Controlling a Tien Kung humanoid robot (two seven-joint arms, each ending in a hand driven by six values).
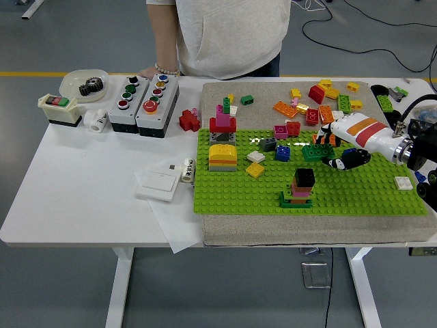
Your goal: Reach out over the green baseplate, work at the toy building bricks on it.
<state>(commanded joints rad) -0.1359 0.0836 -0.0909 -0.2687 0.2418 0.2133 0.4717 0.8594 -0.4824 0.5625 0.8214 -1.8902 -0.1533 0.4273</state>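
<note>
My right hand (339, 156) has its fingers (326, 162) clamped on a green brick (315, 152), held over the green baseplate (232, 193) just right of the blue brick (283, 153), so next I need a free stud patch and a square press.

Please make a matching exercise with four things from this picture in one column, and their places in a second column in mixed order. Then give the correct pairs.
Things:
1. green brick
2. gear
3. small white tile
4. red brick

Places:
A. on the white table, left of the mat
B. in the white dish at the far left
C. in the right hand, above the green baseplate
D. on the baseplate near its right edge

Pairs: 1-C, 2-B, 3-D, 4-A
</note>
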